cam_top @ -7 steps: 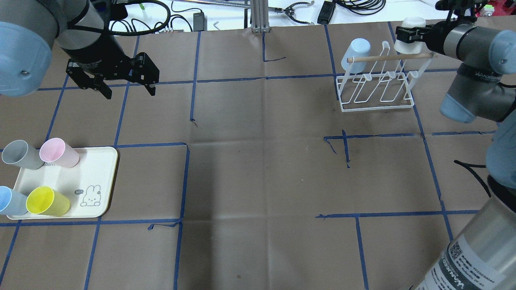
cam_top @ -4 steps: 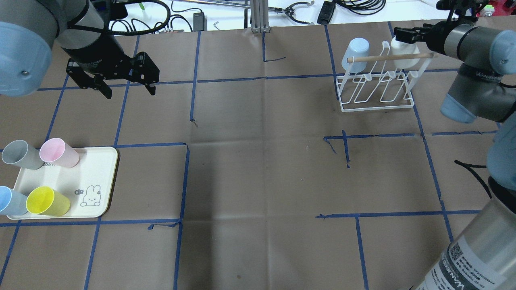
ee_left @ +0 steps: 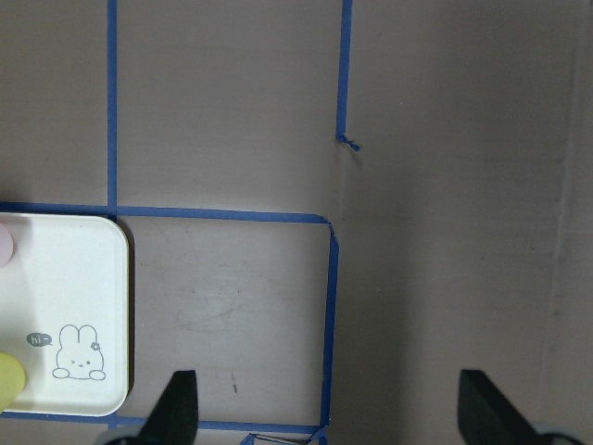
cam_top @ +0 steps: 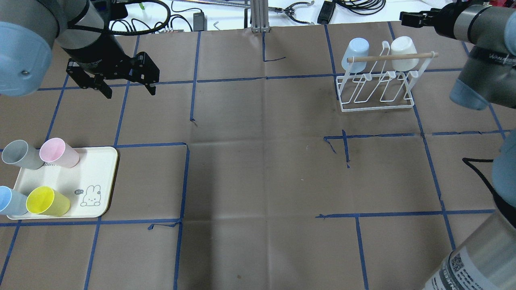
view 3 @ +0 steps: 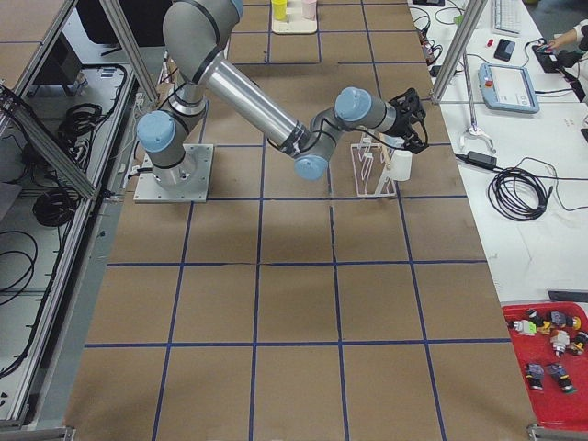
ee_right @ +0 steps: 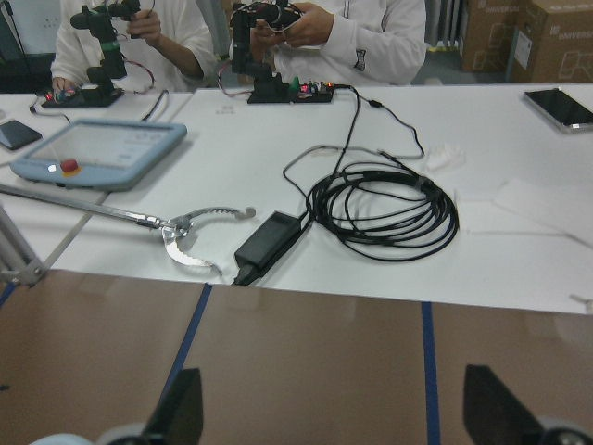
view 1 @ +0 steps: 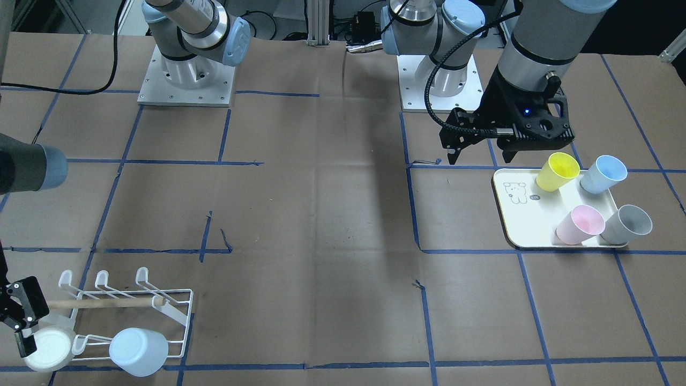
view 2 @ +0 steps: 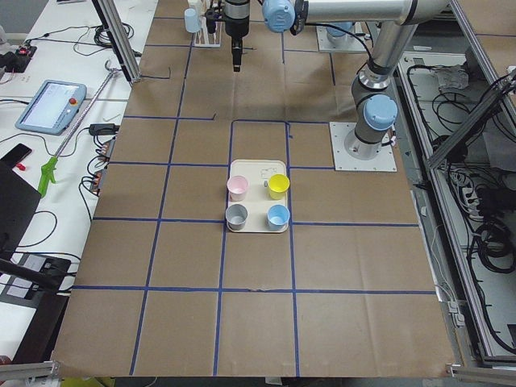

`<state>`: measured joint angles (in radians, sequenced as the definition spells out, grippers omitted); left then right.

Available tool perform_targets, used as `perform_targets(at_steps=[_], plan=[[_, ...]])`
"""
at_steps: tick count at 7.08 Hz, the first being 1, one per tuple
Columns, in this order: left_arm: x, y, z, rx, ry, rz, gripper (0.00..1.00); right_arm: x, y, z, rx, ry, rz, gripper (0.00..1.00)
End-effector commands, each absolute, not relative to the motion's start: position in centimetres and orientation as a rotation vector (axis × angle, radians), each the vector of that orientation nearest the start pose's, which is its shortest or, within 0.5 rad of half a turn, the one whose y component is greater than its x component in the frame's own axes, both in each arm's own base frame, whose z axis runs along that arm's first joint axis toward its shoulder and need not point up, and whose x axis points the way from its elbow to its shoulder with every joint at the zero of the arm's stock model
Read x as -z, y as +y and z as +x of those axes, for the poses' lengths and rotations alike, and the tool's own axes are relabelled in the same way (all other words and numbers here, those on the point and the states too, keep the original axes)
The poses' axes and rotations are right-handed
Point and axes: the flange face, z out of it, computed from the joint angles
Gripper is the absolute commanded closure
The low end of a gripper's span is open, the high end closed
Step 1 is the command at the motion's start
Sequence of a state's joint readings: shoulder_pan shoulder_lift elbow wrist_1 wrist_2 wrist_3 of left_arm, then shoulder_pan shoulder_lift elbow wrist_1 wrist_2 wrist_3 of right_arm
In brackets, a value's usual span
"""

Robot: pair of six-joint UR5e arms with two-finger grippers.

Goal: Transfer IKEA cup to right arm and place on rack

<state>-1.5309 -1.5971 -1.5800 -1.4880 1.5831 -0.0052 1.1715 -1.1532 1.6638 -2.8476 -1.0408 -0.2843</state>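
The white IKEA cup hangs upside down on a far prong of the white wire rack, behind its wooden dowel. A light-blue cup hangs beside it. My right gripper is open and empty, beyond the cup and apart from it. Its wrist view shows spread fingers with nothing between. In the front-facing view, the same cup and rack sit at the bottom left. My left gripper hovers open and empty over the table, far from the rack.
A cream tray with a rabbit print lies at the near left and holds grey, pink, blue and yellow cups. Cables and a tool lie on the white bench past the table, where people sit.
My right gripper lowered the white cup onto the rack prong, let go of it and drew back past the rack. The left arm has not moved.
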Motion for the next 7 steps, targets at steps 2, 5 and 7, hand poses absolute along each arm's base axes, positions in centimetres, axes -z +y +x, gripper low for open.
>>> perform_targets(at_steps=[2,5,7], plan=[[-47.8,-51.3,-11.2,0.072,3.127,-0.07,0.0,-42.1,-63.6,-3.0,0.704,2.875,-0.067,0.0],[-47.8,-51.3,-11.2,0.072,3.127,-0.07,0.0,-43.2,-57.9,7.8,0.258,2.942,-0.228,0.0],[-47.9,-51.2,-11.2,0.074,3.127,-0.07,0.0,-45.3,-53.2,12.7,0.094,2.958,-0.119,0.0]])
